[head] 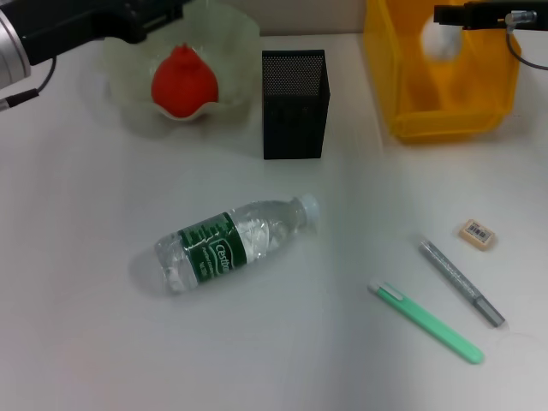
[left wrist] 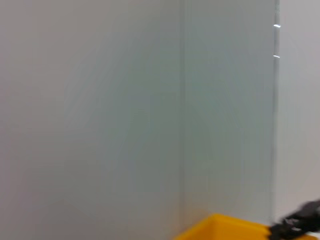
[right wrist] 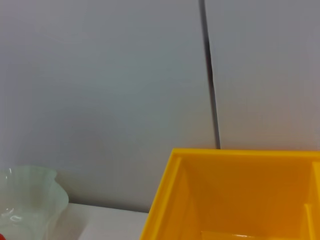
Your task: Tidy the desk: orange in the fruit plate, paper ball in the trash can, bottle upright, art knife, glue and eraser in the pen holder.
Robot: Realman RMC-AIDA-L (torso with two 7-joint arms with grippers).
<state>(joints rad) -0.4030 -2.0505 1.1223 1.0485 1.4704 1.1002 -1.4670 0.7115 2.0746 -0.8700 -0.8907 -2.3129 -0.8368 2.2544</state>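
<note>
**Right gripper over the bin, paper ball inside**

I have the right gripper (head: 445, 14) above the bin (head: 402, 103); I cannot tell how its fingers stand. The paper ball (head: 442, 41) shows white inside the bin, just below the gripper. My left arm (head: 77, 21) sits beside the plate (head: 231, 34), gripper unseen. The orange (head: 183, 80) lies in the plate. The holder (head: 294, 103) stands between plate and bin. The bottle (head: 231, 242) lies on its side. Eraser (head: 477, 234), grey pen-like tool (head: 461, 282) and green knife (head: 428, 324) lie on the desk (head: 86, 342).
</note>
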